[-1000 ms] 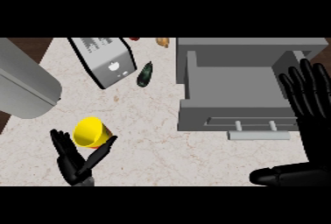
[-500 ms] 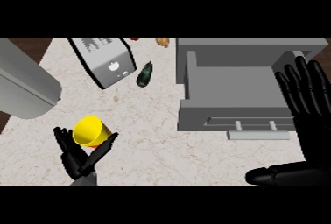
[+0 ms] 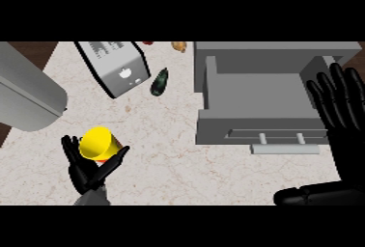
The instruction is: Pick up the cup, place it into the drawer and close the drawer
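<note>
left hand (image 3: 86, 172): fingers and thumb open on either side of the yellow cup (image 3: 96, 143)
yellow cup: upright, between thumb and fingers, on the counter (image 3: 185, 166)
right hand (image 3: 345, 118): fingers straight, spread, holding nothing
drawer (image 3: 257, 96): open, just left of right-hand fingers; well apart from cup

Bare worktop (image 3: 171, 164) lies open along the near edge up to the drawer (image 3: 257, 96); the right hand (image 3: 348, 118) overhangs its right wall.

Left hand (image 3: 85, 172) crept up around cup (image 3: 96, 143); right hand (image 3: 343, 113) shifted slightly up
</note>
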